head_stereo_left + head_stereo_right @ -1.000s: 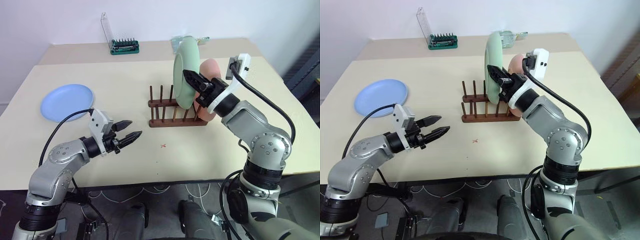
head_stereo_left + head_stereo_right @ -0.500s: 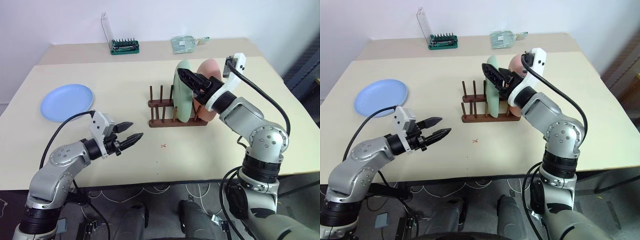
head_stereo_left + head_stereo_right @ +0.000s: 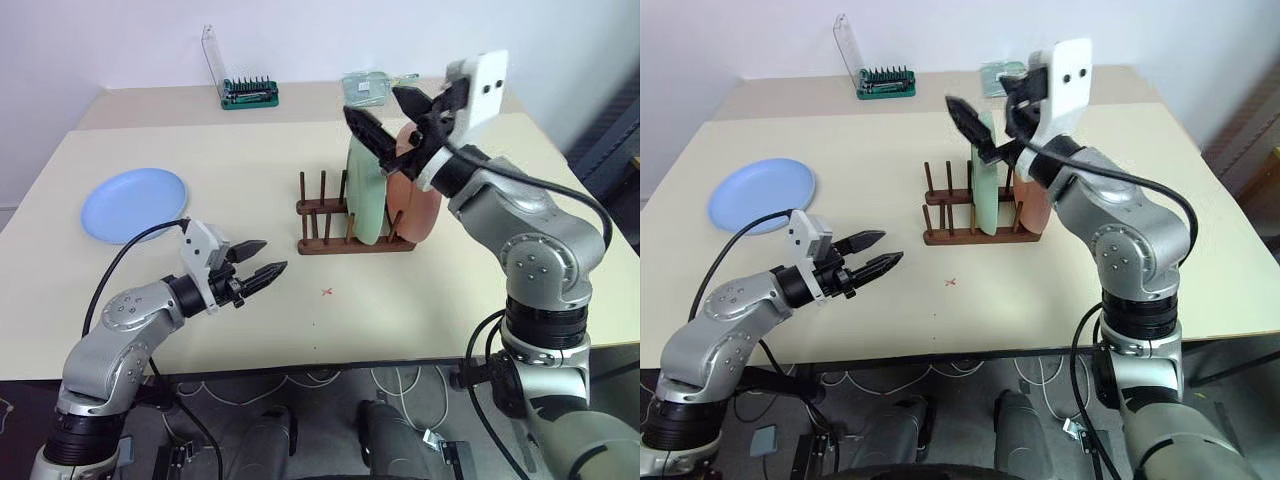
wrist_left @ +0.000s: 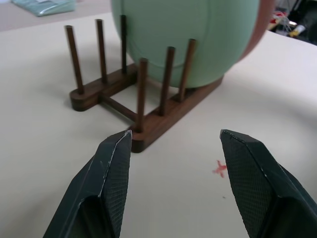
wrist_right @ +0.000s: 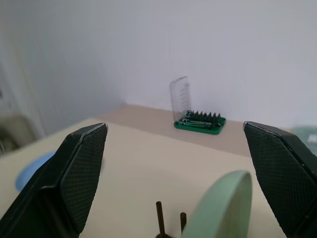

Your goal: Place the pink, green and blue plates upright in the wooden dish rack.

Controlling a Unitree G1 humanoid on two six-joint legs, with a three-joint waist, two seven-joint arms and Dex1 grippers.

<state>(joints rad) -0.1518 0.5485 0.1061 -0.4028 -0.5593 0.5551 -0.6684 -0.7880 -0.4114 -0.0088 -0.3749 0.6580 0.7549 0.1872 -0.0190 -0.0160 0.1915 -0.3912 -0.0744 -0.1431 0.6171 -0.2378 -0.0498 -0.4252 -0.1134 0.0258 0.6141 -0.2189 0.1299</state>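
The green plate (image 3: 366,195), held aloft a second ago, now stands upright in the wooden dish rack (image 3: 352,238) beside the pink plate (image 3: 414,190). The right gripper (image 3: 396,118) has let go and hovers above them, fingers spread wide. The left gripper (image 3: 258,265) hangs level, parted, empty. One blue plate (image 3: 134,204) lies flat far left.

The wooden rack (image 3: 355,230) is seen near the middle of the table, dark reddish-brown, with two base bars and thin upright pegs. The green plate (image 3: 366,195) is held upright on its edge between the pegs. The pink plate (image 3: 418,198) is also stood upright in the rack, just beside the green one, on the robot's right. The blue plate (image 3: 134,203) is laid flat on the table, well apart from the rack, on the robot's left.
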